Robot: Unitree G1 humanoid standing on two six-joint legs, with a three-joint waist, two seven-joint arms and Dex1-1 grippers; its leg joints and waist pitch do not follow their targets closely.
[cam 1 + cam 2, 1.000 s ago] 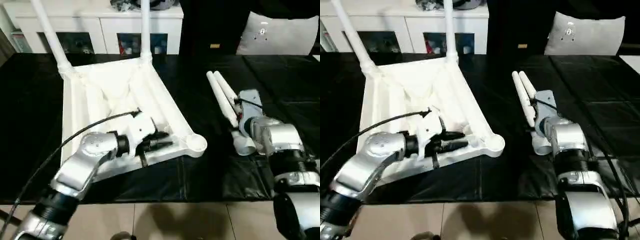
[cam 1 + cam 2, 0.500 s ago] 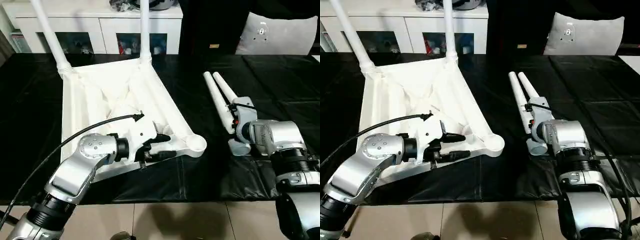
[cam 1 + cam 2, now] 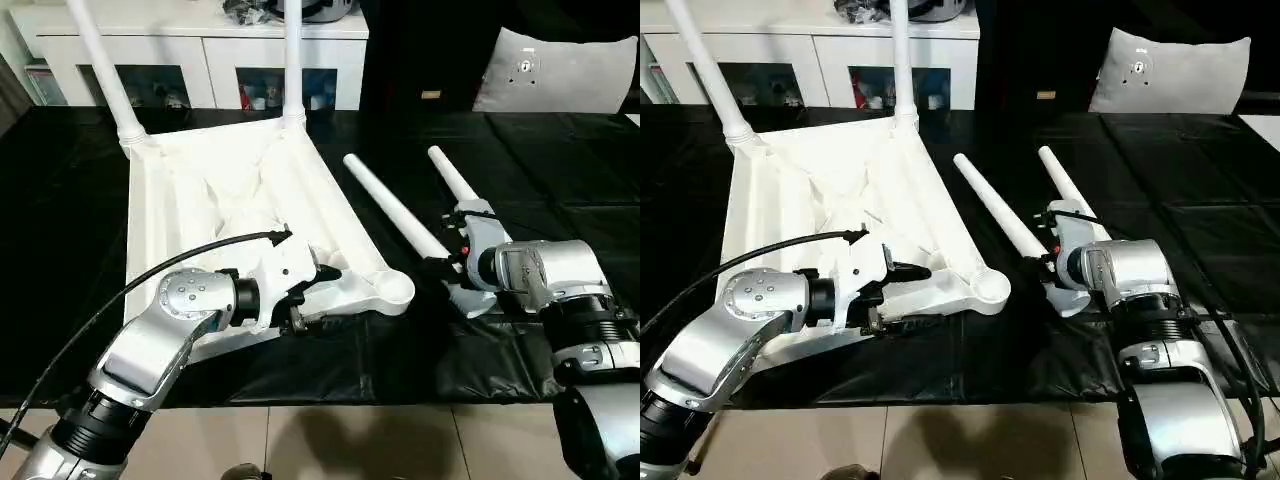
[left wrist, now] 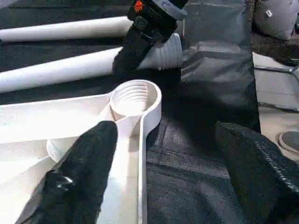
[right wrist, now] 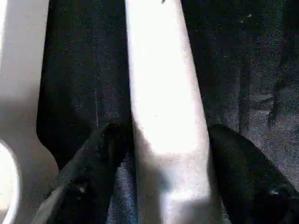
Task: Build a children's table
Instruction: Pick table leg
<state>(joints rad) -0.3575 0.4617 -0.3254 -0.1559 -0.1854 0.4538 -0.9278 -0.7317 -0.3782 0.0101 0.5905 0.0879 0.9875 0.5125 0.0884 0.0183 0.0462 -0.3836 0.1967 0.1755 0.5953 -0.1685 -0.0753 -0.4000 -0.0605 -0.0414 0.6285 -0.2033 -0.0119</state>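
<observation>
The children's table top lies upside down on the black cover, with two white legs standing in its far corners. Its near right corner socket is empty. At the top's near edge my left gripper is open, its fingers spread on either side of the rim beside that socket. To the right of the socket, my right gripper is shut on a loose leg near its thick end, with its fingers pressed to both sides. A second loose leg lies just right of it.
A white cabinet with glass doors stands behind the black-covered work surface. A grey cushion sits at the back right. Pale floor tiles show past the near edge. A black cable arcs over my left forearm.
My left gripper has opened at the table top's edge. My right gripper has closed round one loose leg, and that leg's thin end has swung left, away from the other leg.
</observation>
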